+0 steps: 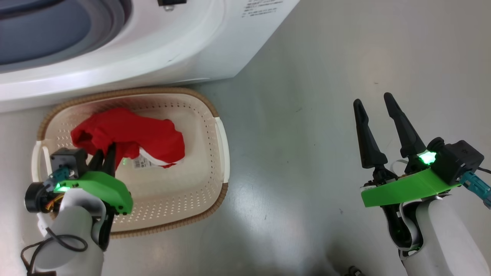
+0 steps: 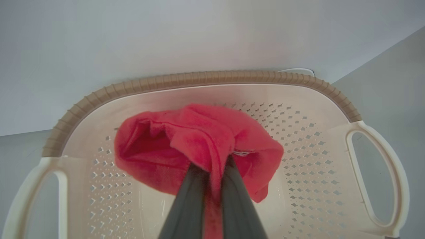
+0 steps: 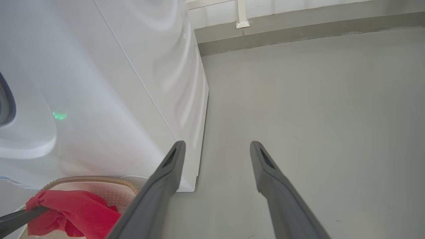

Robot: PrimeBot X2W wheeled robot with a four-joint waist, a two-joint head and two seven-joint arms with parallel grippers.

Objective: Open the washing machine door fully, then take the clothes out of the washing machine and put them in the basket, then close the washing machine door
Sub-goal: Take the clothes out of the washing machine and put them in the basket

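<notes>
The red clothes [image 1: 130, 136] hang bunched inside the cream basket [image 1: 220, 153], which stands on the floor in front of the white washing machine [image 1: 184, 42]. My left gripper [image 1: 107, 151] is shut on a fold of the clothes [image 2: 199, 146], its dark fingers [image 2: 191, 196] pinching the fabric above the basket [image 2: 332, 172] floor. The grey rubber ring [image 1: 111, 19] of the machine's opening shows at the top left; the washing machine door is out of view. My right gripper [image 1: 374, 99] stands open over bare floor to the right, its fingers [image 3: 265, 166] holding nothing. The clothes [image 3: 73, 212] and basket [image 3: 109, 181] show low left in the right wrist view.
Grey floor [image 1: 326, 76] spreads to the right of the basket and the machine. The machine's side panel [image 3: 186, 83] ends near a wall base [image 3: 298, 30] at the back. A paper label [image 1: 142, 163] lies in the basket under the clothes.
</notes>
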